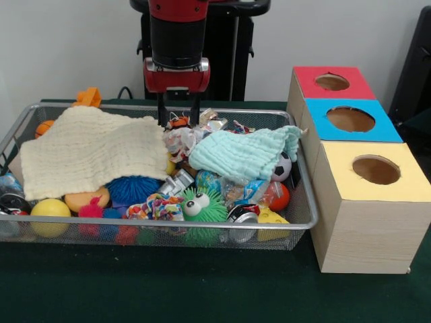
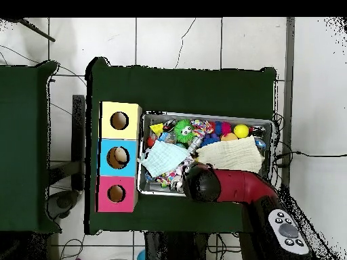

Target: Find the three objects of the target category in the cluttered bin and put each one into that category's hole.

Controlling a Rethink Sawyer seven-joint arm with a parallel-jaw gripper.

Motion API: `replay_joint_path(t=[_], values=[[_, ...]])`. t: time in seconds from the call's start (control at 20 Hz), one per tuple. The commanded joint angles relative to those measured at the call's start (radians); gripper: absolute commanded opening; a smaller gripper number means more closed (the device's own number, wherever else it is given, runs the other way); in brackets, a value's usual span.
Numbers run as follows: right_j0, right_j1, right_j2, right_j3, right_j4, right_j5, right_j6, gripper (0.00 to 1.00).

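On a dark green table (image 1: 202, 289) sits a wire mesh bin (image 1: 296, 225) heaped with toys, its long axis running left to right in the front view, and beside its right end in that view stand three wooden boxes in a row, each with a round hole on top: a yellow-topped box (image 1: 374, 168) nearest the camera, a blue-topped box (image 1: 350, 120) behind it and a red-topped box (image 1: 331, 82) farthest back. Which toys belong to the target category cannot be told. A cream cloth (image 1: 91, 151) covers the bin's left half and a mint-green cloth (image 1: 246, 153) lies across its right middle, both hiding whatever is under them. Along the near edge show a green fuzzy toy with googly eyes (image 1: 201, 205), a blue spiky ball (image 1: 131, 188) and a yellow ball (image 1: 49, 210), and farther back at the right end a small soccer ball (image 1: 281, 167); the crumpled wrappers and small pieces between them are hard to make out. The gripper (image 1: 178, 113) hangs over the bin's far rim with its two dark fingers (image 1: 162, 113) spread apart and nothing between them; from overhead the arm's body covers it. Overhead, white floor tiles and loose cables surround the table, and a second green surface (image 2: 24, 145) is cut off at the left.
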Motion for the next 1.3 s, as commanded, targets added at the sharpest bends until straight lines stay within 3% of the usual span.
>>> replay_joint_path(t=[0.05, 0.75, 1.3], values=[[-0.005, 0.048, 0.075, -0.082, 0.012, 0.060, 0.028, 1.00], [0.028, 0.098, 0.014, -0.041, -0.058, -0.115, 0.086, 1.00], [-0.038, 0.038, 0.075, 0.038, -0.039, -0.081, 0.023, 1.00]])
